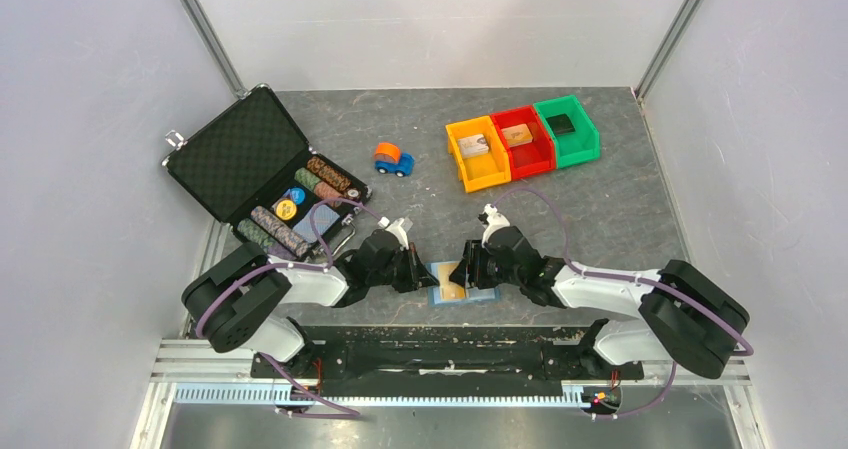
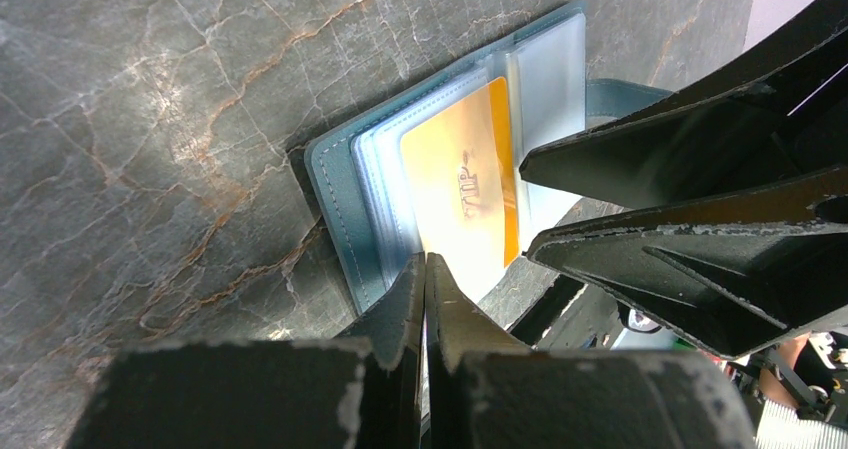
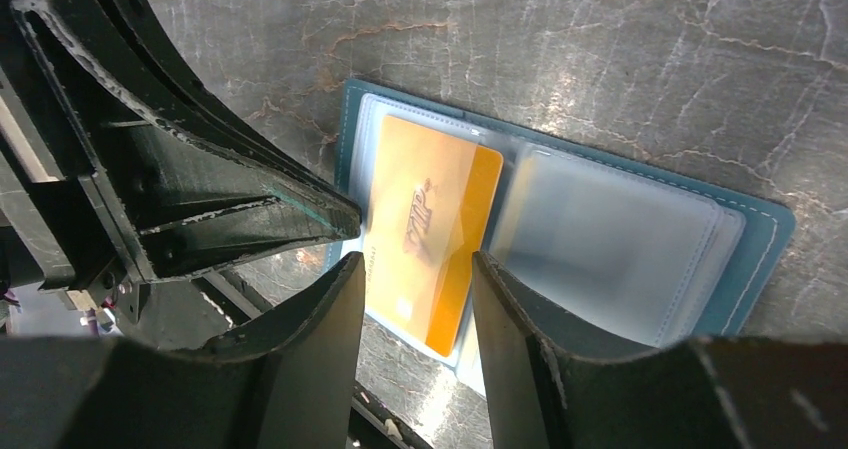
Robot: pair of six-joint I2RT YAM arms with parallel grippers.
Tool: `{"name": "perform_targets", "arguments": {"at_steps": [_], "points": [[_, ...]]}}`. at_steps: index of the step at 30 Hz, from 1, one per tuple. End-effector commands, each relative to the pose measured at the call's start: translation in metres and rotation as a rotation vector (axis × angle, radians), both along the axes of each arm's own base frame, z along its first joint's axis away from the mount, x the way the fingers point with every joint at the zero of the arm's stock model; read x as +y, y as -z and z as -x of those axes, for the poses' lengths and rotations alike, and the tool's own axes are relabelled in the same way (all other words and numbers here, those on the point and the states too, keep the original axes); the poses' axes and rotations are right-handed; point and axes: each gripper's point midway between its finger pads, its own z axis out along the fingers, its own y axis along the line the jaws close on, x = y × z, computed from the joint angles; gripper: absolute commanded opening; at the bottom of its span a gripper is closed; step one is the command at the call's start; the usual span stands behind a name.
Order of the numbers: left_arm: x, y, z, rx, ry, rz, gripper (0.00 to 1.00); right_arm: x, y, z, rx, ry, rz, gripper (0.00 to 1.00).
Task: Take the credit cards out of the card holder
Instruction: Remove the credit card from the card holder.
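- The card holder (image 3: 760, 231) lies open and flat on the worktop (image 3: 650, 59), between the two pincers and near the arm bases.
- The gold credit card (image 3: 430, 224) lies face-up and straight, mostly inside a clear sleeve (image 3: 610, 239). It appears partly out of its pocket.
- The left pincer (image 2: 425, 281) is pressed together, tips down at the holder's edge, probably to pin it against sliding.
- The right pincer (image 3: 415, 269) is spread over the card's near end. No grip is confirmed.
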Motion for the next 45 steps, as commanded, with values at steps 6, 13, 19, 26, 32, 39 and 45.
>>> {"name": "perform_targets", "arguments": {"at_steps": [6, 13, 19, 26, 32, 39, 45], "points": [[0.015, 0.02, 0.006, 0.026, -0.026, -0.078, 0.03, 0.012, -0.013, -0.009, -0.029, 0.012, -0.02, 0.46], [0.015, 0.022, 0.007, 0.029, -0.026, -0.081, 0.03, 0.0, 0.008, -0.01, 0.003, 0.053, 0.064, 0.45], [0.015, 0.022, 0.006, 0.03, -0.026, -0.083, 0.04, -0.014, 0.018, -0.014, -0.012, 0.09, 0.174, 0.45], [0.015, 0.022, 0.006, 0.029, -0.028, -0.081, 0.04, -0.022, 0.015, -0.018, -0.05, 0.114, 0.238, 0.44], [0.016, 0.023, 0.006, 0.03, -0.027, -0.084, 0.04, -0.008, 0.019, -0.008, -0.011, 0.06, 0.174, 0.45], [0.017, 0.026, 0.008, 0.037, -0.023, -0.092, 0.03, -0.004, 0.024, -0.001, 0.021, 0.05, 0.123, 0.44], [0.015, 0.025, 0.007, 0.037, -0.02, -0.089, 0.02, 0.001, 0.014, -0.001, -0.016, 0.039, 0.01, 0.38]]}}
